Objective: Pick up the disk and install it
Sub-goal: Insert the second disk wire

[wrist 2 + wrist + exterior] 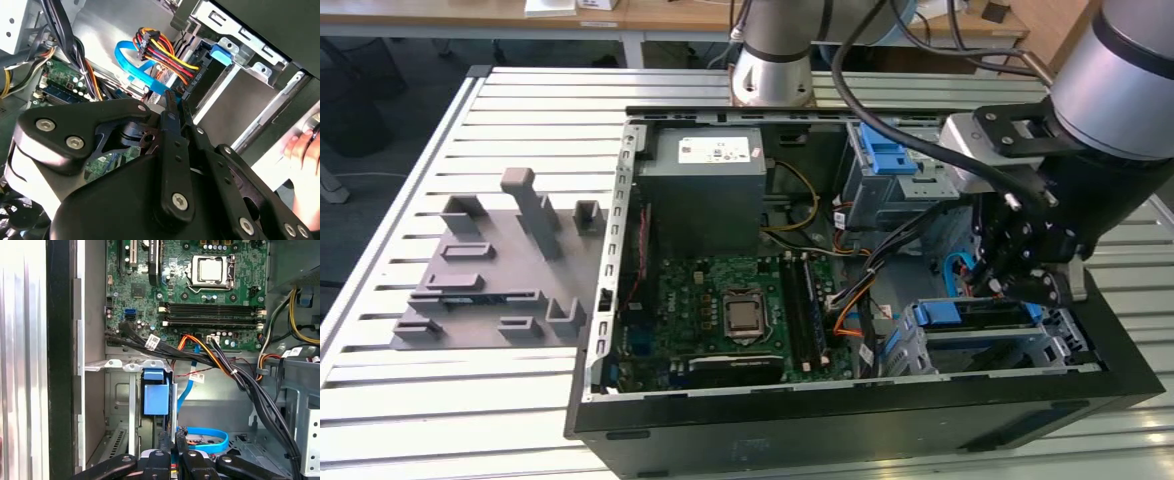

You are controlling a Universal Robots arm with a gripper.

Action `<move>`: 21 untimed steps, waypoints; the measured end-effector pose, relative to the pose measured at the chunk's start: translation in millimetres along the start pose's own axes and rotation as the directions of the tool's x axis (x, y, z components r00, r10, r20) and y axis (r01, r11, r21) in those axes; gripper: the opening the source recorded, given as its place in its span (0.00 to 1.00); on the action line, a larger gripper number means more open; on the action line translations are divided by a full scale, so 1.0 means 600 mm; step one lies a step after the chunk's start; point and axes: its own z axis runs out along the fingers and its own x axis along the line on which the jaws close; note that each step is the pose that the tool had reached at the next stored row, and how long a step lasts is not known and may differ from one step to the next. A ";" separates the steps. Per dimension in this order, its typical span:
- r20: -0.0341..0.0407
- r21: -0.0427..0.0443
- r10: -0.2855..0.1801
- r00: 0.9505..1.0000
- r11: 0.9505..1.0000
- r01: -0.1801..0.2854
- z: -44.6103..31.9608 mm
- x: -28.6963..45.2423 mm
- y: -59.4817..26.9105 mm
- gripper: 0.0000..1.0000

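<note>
The disk sits edge-on in the grey drive cage at the front corner of the open computer case, on the exterior view's right. Its blue carrier end faces out, with a dark slab behind it. My gripper hangs just above and beside that cage. In both wrist views its black fingers lie close together, with a blue flat cable between them. The gripper's tip is on the blue flat cable, apart from the disk.
A grey power supply box and the green motherboard fill the case. A second cage with a blue latch stands at the back. Cable bundles cross near the cage. A person's hand rests by the case wall. A grey fixture lies on the slatted table.
</note>
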 end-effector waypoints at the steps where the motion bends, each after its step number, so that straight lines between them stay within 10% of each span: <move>1: 0.008 0.001 0.000 1.000 1.000 0.000 0.001 0.001 0.000 0.16; 4: 0.022 0.004 -0.001 1.000 1.000 0.000 0.003 0.007 0.001 0.16; 21: 0.023 0.005 -0.004 1.000 1.000 0.004 0.012 0.016 0.003 0.16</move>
